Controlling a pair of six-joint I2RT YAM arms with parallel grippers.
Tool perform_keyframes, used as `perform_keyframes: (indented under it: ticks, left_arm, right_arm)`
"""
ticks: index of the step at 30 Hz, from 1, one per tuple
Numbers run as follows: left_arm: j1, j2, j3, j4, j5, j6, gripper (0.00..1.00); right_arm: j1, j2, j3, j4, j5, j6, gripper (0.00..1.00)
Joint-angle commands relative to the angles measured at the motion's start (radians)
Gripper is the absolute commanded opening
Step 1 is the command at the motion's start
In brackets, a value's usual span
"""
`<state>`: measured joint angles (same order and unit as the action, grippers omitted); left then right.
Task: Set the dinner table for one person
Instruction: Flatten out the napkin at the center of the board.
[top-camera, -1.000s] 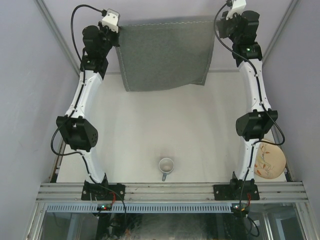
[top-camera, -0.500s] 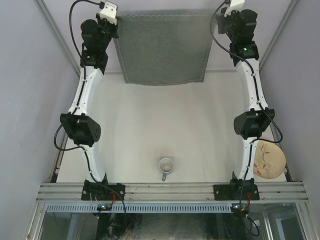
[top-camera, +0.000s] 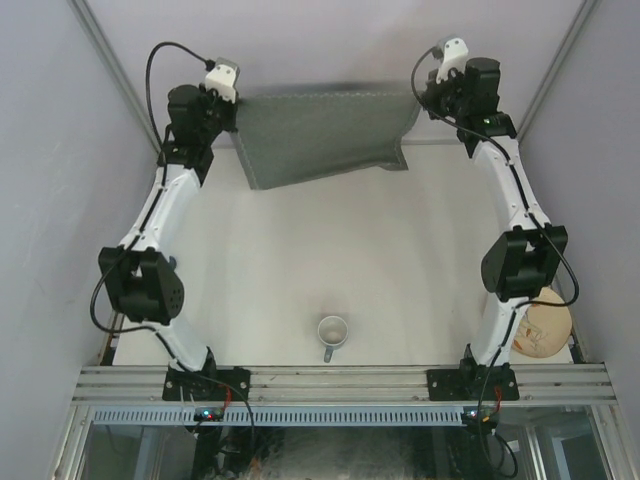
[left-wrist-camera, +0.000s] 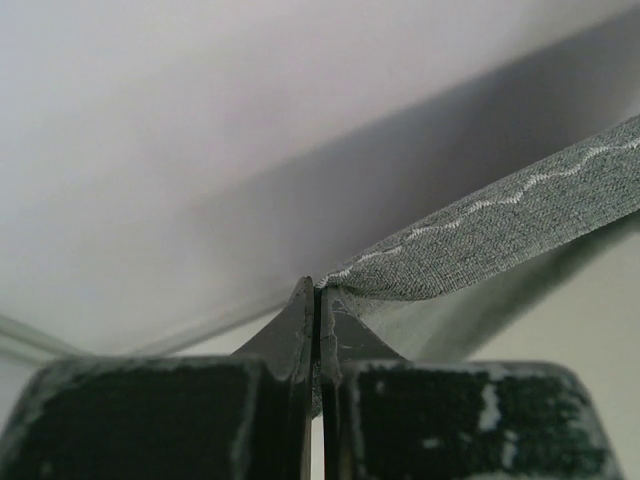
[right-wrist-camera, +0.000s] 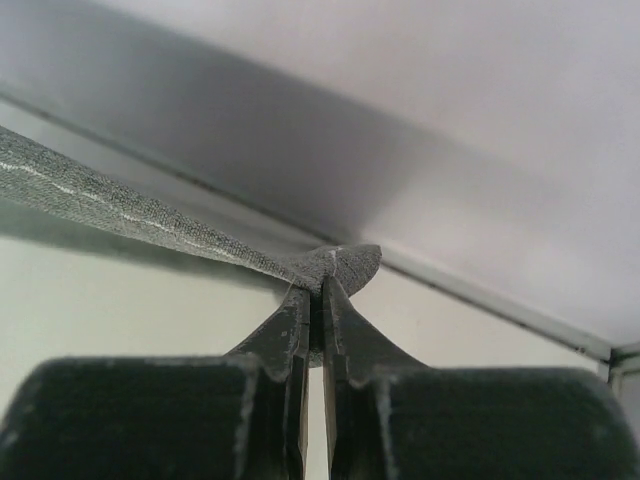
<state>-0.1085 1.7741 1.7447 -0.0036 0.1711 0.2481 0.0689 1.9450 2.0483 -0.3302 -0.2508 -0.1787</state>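
Table (top-camera: 300, 250) flat and off-white under both arms. Grey cloth (top-camera: 320, 135) held up over far end, one top corner pinched tight in left fingers (left-wrist-camera: 300, 335), the other in right fingers (right-wrist-camera: 292, 325). Cup (top-camera: 332, 331) near front edge, plate (top-camera: 545, 325) at right.

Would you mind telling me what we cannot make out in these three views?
- Top view: the plate is half hidden behind the right arm; its pattern is unreadable.
- Top view: the mug is too small to show contents.
- Wrist views: the cloth runs off the frame edges; only a strip shows.
- Top view: whether the cloth's low edge touches the dinner table is unclear.
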Motion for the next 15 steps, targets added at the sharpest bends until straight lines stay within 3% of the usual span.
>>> perform_keyframes:
  ticks: [1, 6, 11, 15]
  left_arm:
    - [0.139, -0.228, -0.14, -0.069, -0.218, 0.036, 0.0]
    - [0.143, -0.393, -0.33, -0.16, -0.167, 0.034, 0.0]
    - [0.149, -0.557, -0.56, -0.193, -0.106, 0.017, 0.0]
    - [0.15, -0.633, -0.656, -0.259, -0.04, 0.012, 0.0]
  right_arm:
    - [-0.083, -0.201, -0.069, -0.108, 0.126, -0.094, 0.0]
    - [-0.069, -0.327, -0.224, -0.305, 0.052, -0.145, 0.0]
    - [-0.046, -0.504, -0.493, -0.344, 0.004, -0.191, 0.0]
    - [-0.03, -0.587, -0.644, -0.421, -0.046, -0.22, 0.0]
